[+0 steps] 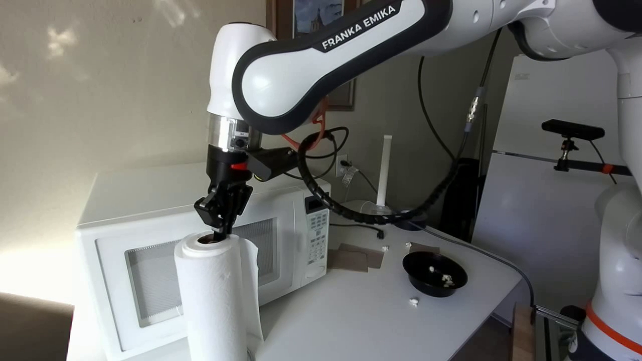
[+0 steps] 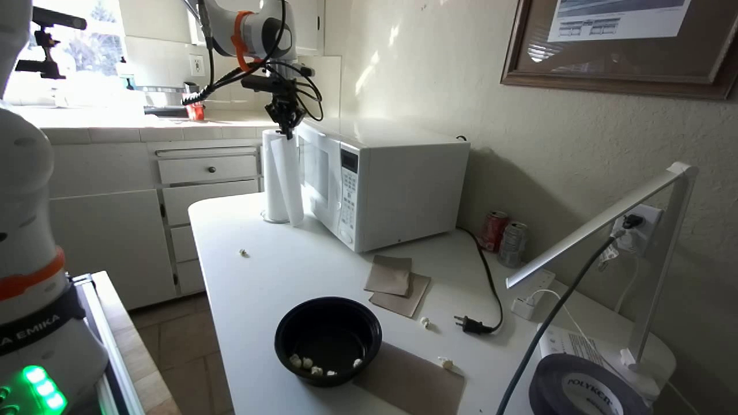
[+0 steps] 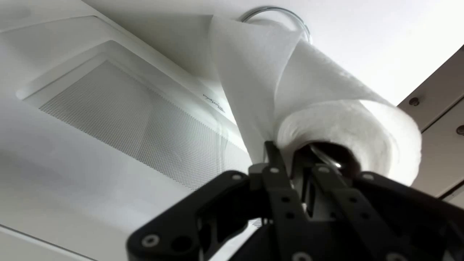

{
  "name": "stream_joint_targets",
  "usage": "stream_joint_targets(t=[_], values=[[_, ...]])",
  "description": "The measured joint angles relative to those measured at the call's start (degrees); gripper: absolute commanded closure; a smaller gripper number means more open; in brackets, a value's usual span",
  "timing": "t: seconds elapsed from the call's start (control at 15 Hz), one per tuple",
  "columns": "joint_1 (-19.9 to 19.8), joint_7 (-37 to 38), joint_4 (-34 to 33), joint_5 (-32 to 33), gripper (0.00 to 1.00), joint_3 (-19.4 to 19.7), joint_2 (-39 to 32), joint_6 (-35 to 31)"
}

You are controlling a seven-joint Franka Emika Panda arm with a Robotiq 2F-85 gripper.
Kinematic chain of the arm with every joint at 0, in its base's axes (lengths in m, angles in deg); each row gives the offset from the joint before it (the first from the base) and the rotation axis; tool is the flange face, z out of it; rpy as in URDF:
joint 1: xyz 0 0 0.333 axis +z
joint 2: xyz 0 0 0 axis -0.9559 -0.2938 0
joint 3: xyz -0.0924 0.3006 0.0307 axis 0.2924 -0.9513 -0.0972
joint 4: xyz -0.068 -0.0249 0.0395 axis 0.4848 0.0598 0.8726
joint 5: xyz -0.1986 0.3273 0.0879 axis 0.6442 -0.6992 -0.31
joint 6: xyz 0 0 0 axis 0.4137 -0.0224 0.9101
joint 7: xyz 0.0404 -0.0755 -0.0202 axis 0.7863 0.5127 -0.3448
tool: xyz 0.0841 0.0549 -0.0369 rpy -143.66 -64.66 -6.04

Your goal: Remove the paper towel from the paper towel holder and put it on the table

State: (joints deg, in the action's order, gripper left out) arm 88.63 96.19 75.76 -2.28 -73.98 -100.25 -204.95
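The paper towel is a white upright roll [image 1: 213,301] beside the microwave, with a loose sheet hanging from it. It also shows in an exterior view [image 2: 275,178] and in the wrist view [image 3: 322,79]. The gripper [image 3: 284,156] is at its top rim, one finger outside the roll and one inside the core, the roll's wall pinched between them. The paper towel holder's metal ring base [image 3: 307,33] shows under the roll, and its shiny rod [image 3: 331,161] is inside the core; most of it is hidden. The roll stands over this base on the white table [image 2: 248,300].
The white microwave [image 2: 409,190] stands close beside the roll. A black bowl [image 2: 328,314] with popcorn, brown napkins [image 2: 389,275], a power plug [image 2: 473,325], cans [image 2: 494,230] and a desk lamp [image 2: 599,222] are further along the table.
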Motion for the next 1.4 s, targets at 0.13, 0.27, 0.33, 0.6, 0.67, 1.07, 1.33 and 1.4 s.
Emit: stream_joint_targets(t=[0.13,0.27,0.33,0.6,0.67,1.07,1.33,1.4], values=[[0.13,0.0,-0.31,0.0,0.97,0.0,0.01,0.01],[0.29,0.0,-0.92,0.0,0.97,0.0,0.13,0.37],[0.37,0.0,-1.37,0.0,0.97,0.0,0.26,0.82],[0.72,0.0,-3.31,0.05,0.97,0.0,1.43,4.24],[0.82,-0.01,-3.89,0.09,0.97,-0.01,1.82,5.34],[1.53,-0.04,-8.96,2.06,0.97,-0.06,4.31,14.07],[1.75,-0.17,-13.16,3.23,0.97,-0.26,5.33,19.57],[1.82,-0.21,-14.15,3.39,0.97,-0.29,5.48,20.49]])
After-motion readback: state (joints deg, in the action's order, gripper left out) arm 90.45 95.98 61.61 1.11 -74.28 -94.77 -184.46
